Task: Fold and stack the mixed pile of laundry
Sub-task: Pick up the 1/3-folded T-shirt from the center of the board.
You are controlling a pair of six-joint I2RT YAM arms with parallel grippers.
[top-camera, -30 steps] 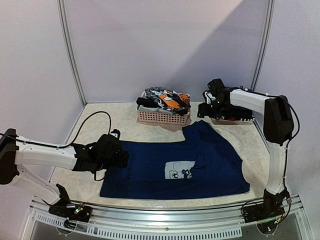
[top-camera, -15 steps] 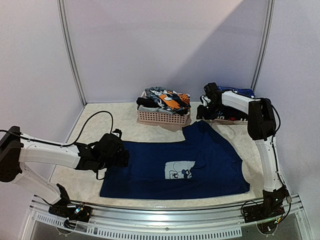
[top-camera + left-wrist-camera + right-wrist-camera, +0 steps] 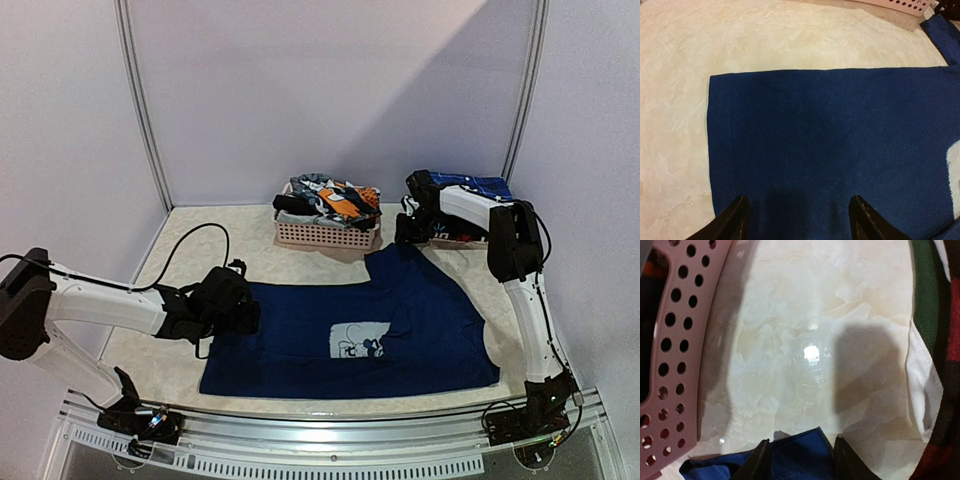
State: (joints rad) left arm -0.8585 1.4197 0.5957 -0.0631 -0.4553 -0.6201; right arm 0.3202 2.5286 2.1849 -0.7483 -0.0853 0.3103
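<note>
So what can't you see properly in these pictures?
- Print on the navy T-shirt: top view, too small to tell the figure.
- Lower clothes in the basket: top view, covered by the garments on top.
- Folded stack: top view, partly behind the right arm.
- Right gripper: right wrist view, blue cloth lies between its fingers; whether it is pinched does not show.

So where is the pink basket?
In the top view the basket stands at the back middle of the table, holding clothes. The navy shirt lies just in front of it; the right gripper is to its right.
</note>
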